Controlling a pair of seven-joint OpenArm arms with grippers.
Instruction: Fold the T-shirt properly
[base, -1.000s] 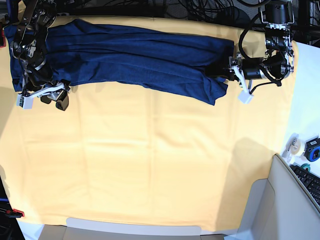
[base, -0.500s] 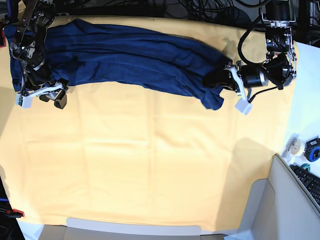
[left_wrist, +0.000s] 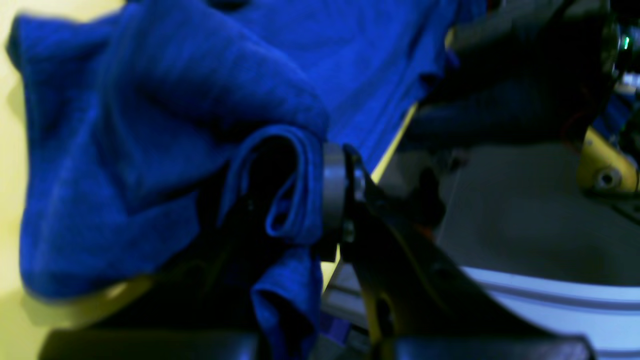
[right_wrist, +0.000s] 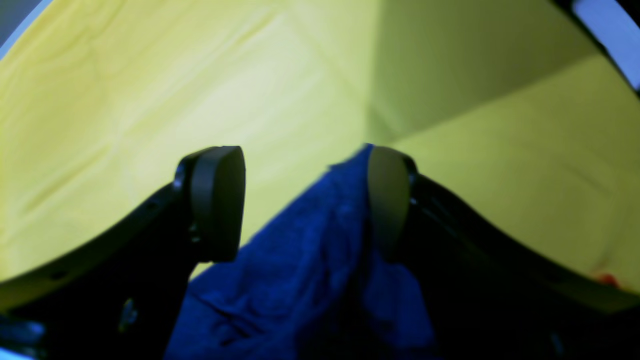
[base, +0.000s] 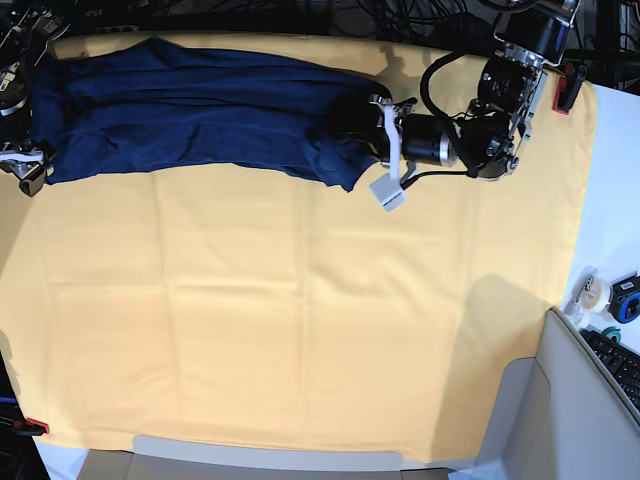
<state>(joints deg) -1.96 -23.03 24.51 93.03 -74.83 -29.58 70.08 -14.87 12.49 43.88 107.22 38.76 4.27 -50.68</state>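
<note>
Up along the far edge of the big pale yellow cloth (base: 300, 330), the dark navy blue long-sleeved knit T-shirt (base: 190, 105) is lying in a long bunched strip running from the far left corner toward the middle. The left gripper (base: 362, 122), which is the arm on the right side of the scene, has its black jaws clamped tight on the shirt's right end. In the wrist view you can see a rolled fold of blue fabric (left_wrist: 292, 185) pinched against one pad, with more cloth hanging loose around it. That end looks lifted a bit off the cloth and bunched.

Over at the far left, the right gripper (base: 28, 172) has its jaws spread wide. From its wrist camera, the shirt's edge (right_wrist: 320, 260) sits between the two dark pads (right_wrist: 217, 200) and brushes one of them, but nothing is squeezed.

My guess is we're at the stage of folding the shirt lengthwise, carrying one end over toward the other. The next move probably needs the held end laid flat across the body without dragging the whole strip along. The open claw might want to pin or grab its end first, otherwise the soft knit will just slide and rumple.
</note>
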